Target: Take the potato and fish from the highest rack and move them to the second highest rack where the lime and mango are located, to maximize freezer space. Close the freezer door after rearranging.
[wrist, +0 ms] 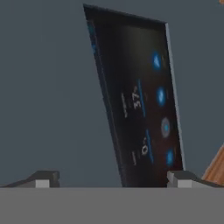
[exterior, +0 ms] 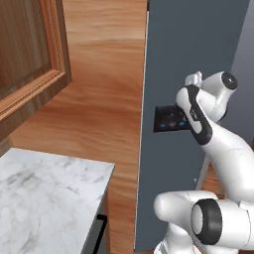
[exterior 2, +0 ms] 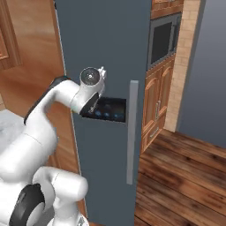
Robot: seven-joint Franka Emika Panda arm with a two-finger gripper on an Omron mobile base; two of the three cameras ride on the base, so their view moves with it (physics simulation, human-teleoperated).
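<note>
I see the outer face of the gray freezer door (exterior 2: 106, 48), part open in front of me, so the food is hidden. My gripper (wrist: 113, 178) has its fingers spread wide near the dark control panel (wrist: 140, 109). A marble counter (exterior: 44, 198) sits left; wood floor (exterior 2: 185, 176) lies right.

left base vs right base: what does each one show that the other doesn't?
Left base view, more fully: a marble counter at lower left, a framed wood cabinet door at upper left, and a wood side panel beside the fridge.
Right base view alone: the door's long vertical handle in full, a built-in oven with wood cabinets under it, a brick column and a plank floor.
Both: the grey freezer door, part open, its dark control panel, and the white arm reaching toward that panel.
</note>
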